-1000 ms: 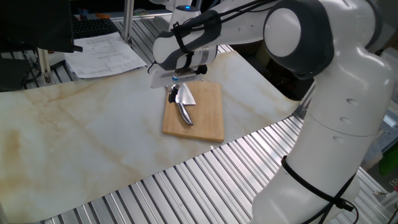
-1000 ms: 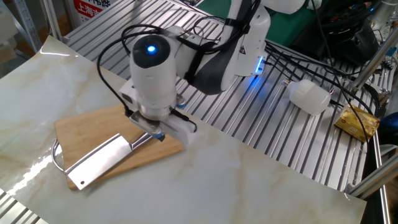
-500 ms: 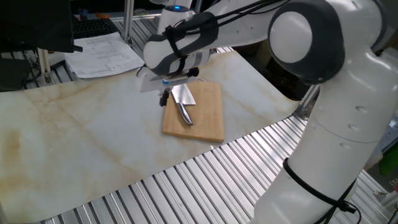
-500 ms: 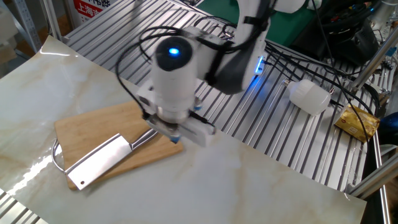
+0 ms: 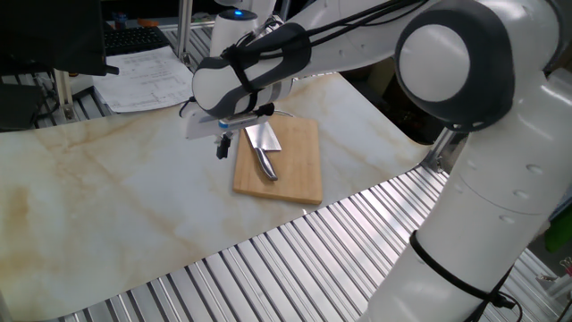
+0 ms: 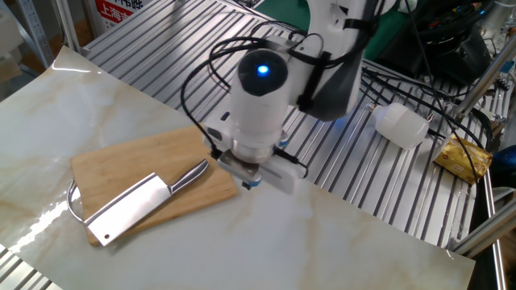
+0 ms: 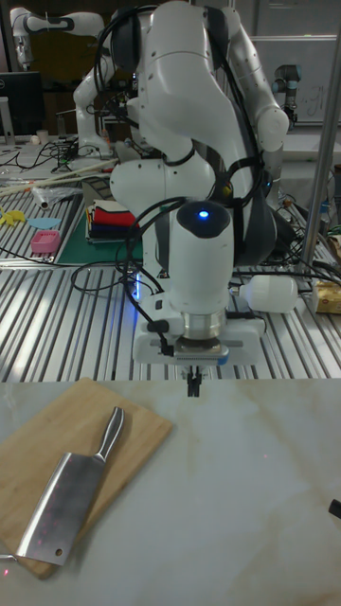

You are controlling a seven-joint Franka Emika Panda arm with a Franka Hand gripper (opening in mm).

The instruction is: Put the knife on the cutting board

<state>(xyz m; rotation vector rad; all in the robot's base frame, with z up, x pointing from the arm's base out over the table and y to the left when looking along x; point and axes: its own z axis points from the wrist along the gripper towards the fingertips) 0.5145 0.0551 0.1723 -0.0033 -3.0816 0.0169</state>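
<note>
Item: knife (image 7: 76, 492), lying flat on the cutting board (image 7: 57, 445), blade partly past its edge. Item: my gripper (image 7: 194, 383), beside the board above the marble tabletop (image 7: 256, 492), fingers together and empty. Step judged: placement complete; only retreat called for. Containers: none in view.

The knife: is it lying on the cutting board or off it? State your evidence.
On it. The knife lies flat on the cutting board, its blade corner overhanging one edge; the gripper is beside the board, holding nothing.
</note>
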